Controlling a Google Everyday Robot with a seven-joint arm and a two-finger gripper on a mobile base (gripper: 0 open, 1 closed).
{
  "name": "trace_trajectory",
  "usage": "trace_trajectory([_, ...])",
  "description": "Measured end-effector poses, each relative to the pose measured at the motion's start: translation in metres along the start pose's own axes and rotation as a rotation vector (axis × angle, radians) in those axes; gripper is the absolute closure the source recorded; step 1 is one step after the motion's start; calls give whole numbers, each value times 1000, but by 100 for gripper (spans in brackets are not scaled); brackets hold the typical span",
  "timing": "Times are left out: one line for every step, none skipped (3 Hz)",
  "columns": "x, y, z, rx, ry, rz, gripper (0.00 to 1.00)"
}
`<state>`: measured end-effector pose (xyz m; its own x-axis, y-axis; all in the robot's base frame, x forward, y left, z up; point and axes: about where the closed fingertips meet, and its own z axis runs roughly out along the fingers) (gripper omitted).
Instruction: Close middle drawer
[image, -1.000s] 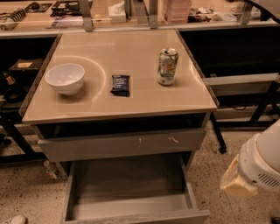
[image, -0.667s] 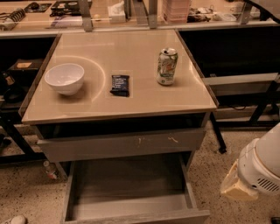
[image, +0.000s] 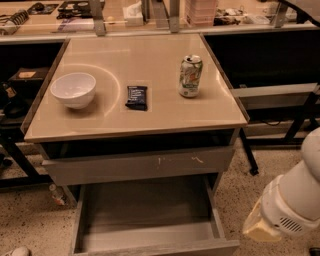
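The middle drawer (image: 145, 212) is a wide, shallow grey box, pulled far out below the cabinet (image: 135, 125), with its front rim at the picture's bottom edge. Its inside holds nothing. Above it is a grey drawer front with whitish scratch marks (image: 140, 167), which stands slightly out from the cabinet. My white arm (image: 290, 200) with its cream-coloured end (image: 260, 227) hangs at the lower right, beside the open drawer's right front corner and apart from it. My gripper is in view at the lower right.
On the beige top stand a white bowl (image: 73, 90), a dark packet (image: 136, 97) and a drink can (image: 190, 76). A cluttered bench (image: 150, 12) runs behind. Dark table legs (image: 247, 155) stand to the right on the speckled floor (image: 30, 225).
My arm has shifted slightly down and to the left, toward the drawer's right front corner. The drawer and the things on top have not moved.
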<state>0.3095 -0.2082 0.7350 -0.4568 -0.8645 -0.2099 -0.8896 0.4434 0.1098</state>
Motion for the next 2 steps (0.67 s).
trace_trajectory([7, 4, 60, -62, -25, 35, 100])
trace_trajectory([12, 0, 105, -94, -57, 53, 100])
